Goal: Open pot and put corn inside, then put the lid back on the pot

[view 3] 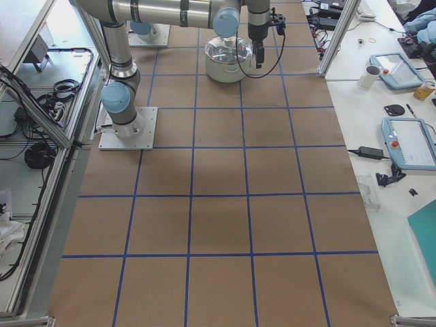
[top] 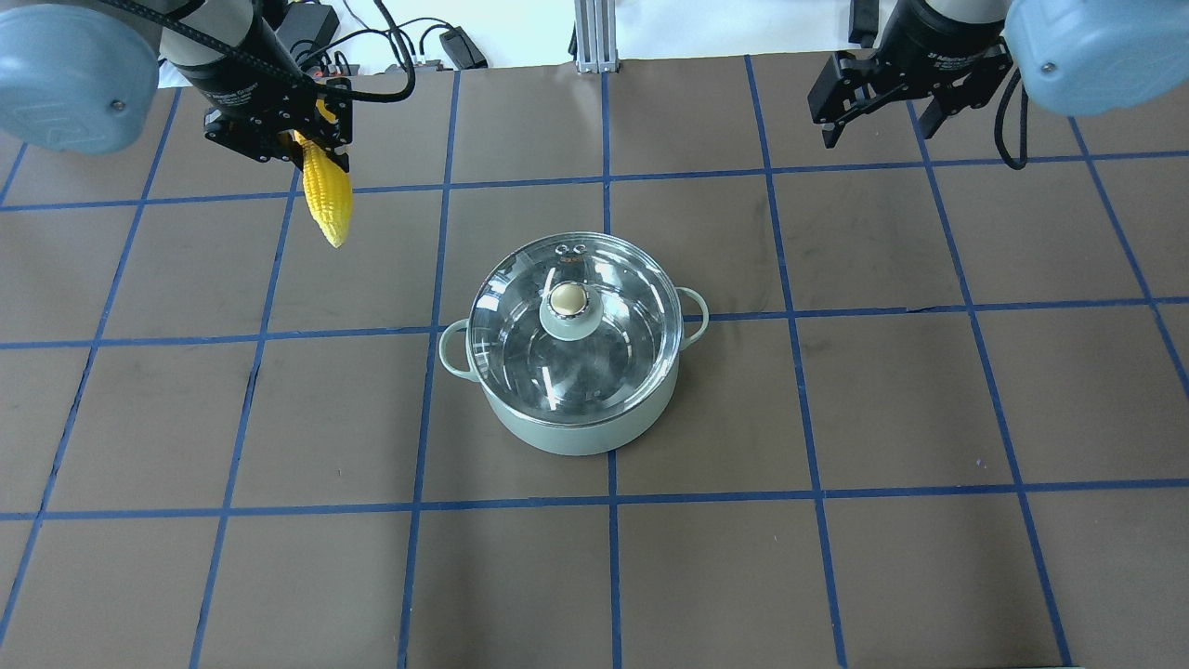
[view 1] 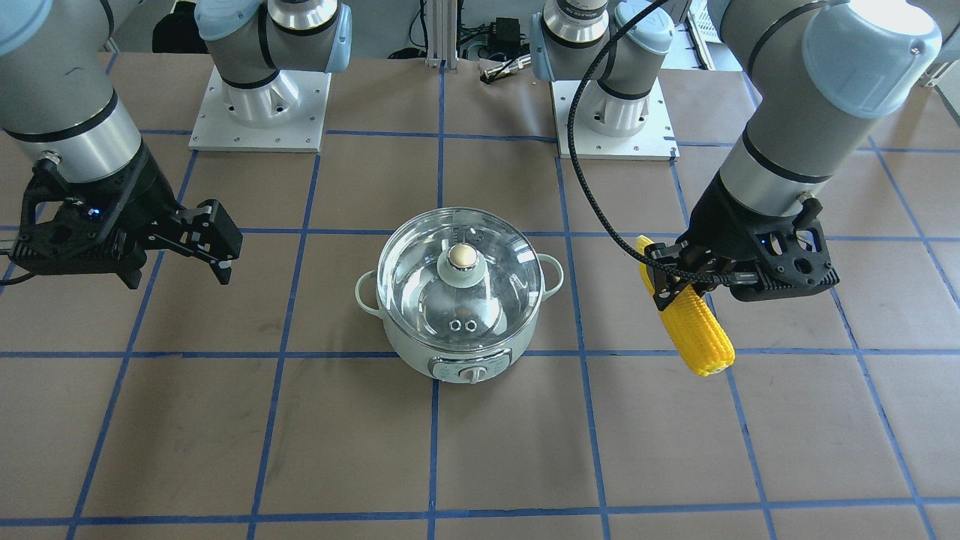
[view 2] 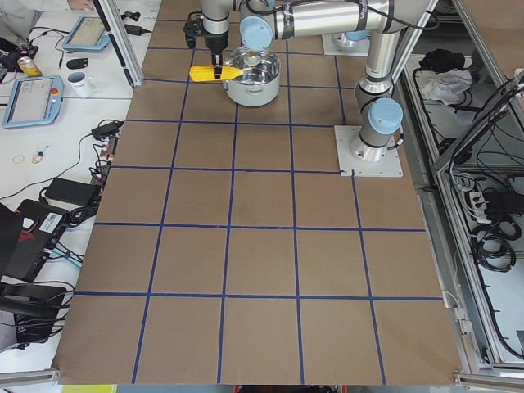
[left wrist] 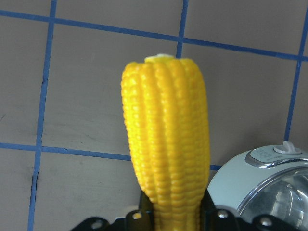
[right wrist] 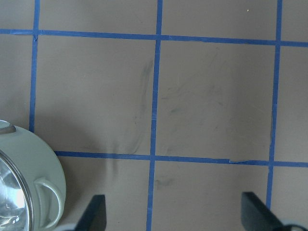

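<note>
The pale mint-green pot (view 1: pixel 457 352) (top: pixel 576 432) stands mid-table with the clear glass lid (view 1: pixel 460 259) (top: pixel 568 302) seated on it. My left gripper (view 1: pixel 670 283) (top: pixel 311 149) is shut on the yellow corn (view 1: pixel 694 326) (top: pixel 328 195) (left wrist: pixel 166 144), holding it in the air off to the pot's side, well clear of it, roughly level above the table. My right gripper (view 1: pixel 217 244) (top: pixel 878 130) (right wrist: pixel 175 214) hangs open and empty on the pot's other side, above the table. The pot's edge (left wrist: pixel 240 178) (right wrist: pixel 33 163) shows in both wrist views.
The brown table top (top: pixel 836 418) carries a blue tape grid. The two arm bases (view 1: pixel 259 112) (view 1: pixel 611 120) are bolted at the robot's edge. Side benches hold tablets (view 3: pixel 409 143), a mug (view 3: pixel 371 76) and cables, off the work surface.
</note>
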